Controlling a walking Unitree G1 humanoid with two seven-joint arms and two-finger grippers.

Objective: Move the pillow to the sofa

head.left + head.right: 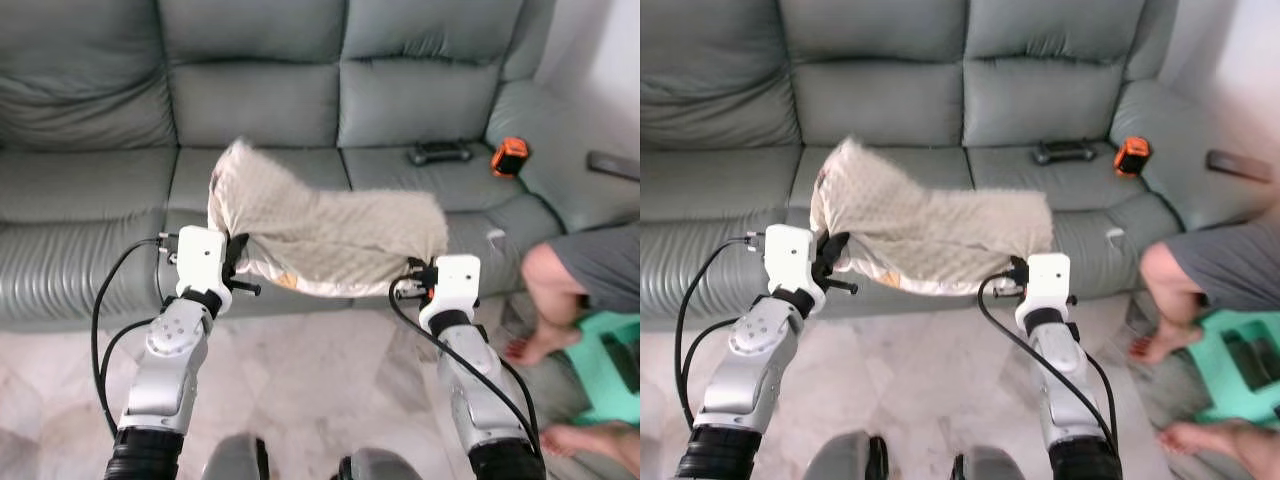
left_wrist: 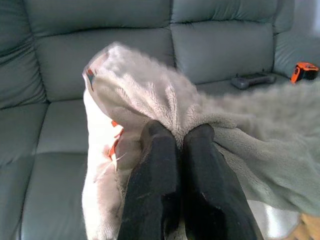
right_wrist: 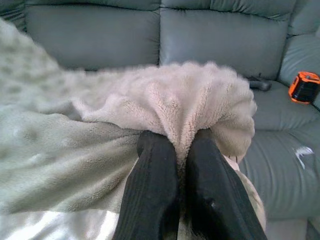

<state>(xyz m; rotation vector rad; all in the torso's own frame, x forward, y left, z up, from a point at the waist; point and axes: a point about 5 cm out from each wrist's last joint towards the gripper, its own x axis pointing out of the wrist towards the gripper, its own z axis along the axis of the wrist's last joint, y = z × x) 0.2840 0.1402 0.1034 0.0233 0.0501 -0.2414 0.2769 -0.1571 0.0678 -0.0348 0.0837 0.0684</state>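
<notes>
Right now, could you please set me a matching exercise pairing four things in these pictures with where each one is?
Things:
1. pillow
2. controller
3. tape measure
4. stool

Places:
A. on the floor at the robot's right, by a person's feet
B. on the sofa seat, nearest the right armrest
C. held up before the sofa, pinched by the left gripper and the right gripper
D. on the sofa seat, just left of the orange item

Pairs: 1-C, 2-D, 3-B, 4-A
</notes>
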